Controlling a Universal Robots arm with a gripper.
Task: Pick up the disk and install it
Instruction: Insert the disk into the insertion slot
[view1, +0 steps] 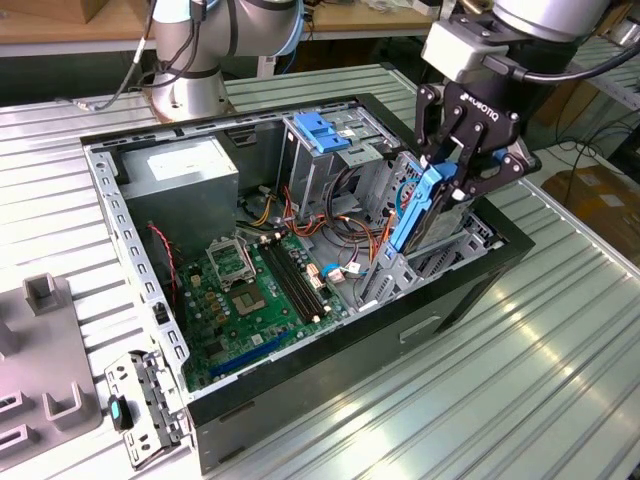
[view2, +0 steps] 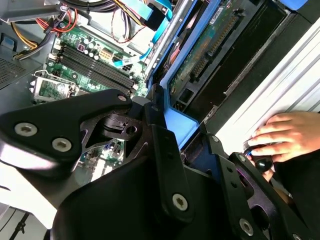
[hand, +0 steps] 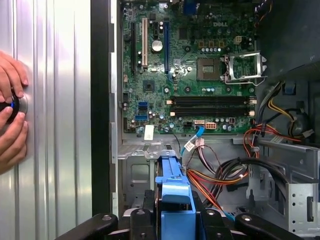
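The flat dark hard drive in blue plastic rails (view1: 420, 208) stands on edge, slightly tilted, lower end at the grey metal drive cage (view1: 385, 278).

Bright, even light; glare streaks the ribbed table (view1: 540, 320) (shadows soft).

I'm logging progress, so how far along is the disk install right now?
Done: the disk is picked up, with the gripper shut on its blue rails. In hand: it is held nearly upright, its lower end at the drive bay inside the open computer case. Left: seating it; the disk is not yet down in the bay.
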